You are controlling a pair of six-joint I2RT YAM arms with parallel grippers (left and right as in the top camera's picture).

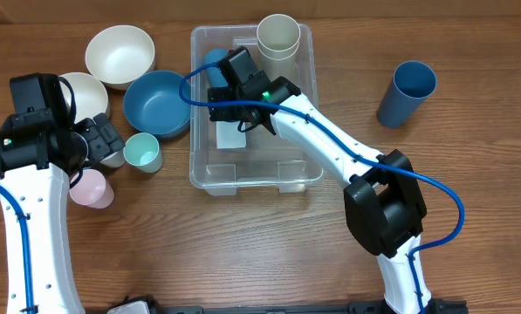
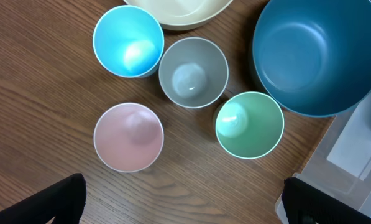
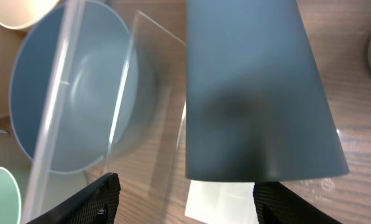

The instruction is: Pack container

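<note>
The left gripper (image 2: 182, 199) is hovering wide open over a pink cup (image 2: 128, 137). Mid-table, the clear container (image 1: 209, 179) is being packed: the right gripper (image 3: 185, 190) is standing open over a dark blue cup (image 3: 253, 93) lying inside, apparently moving in to grasp it. Next comes closing the jaws on it. From above, the arm (image 1: 330, 144) is hiding most of that cup.

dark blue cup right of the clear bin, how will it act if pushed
The dark blue cup stands tall and narrow, so a high push would probably tip it. Its round, tapered wall suggests it would then roll in an arc. It looks like stiff, light plastic.
</note>
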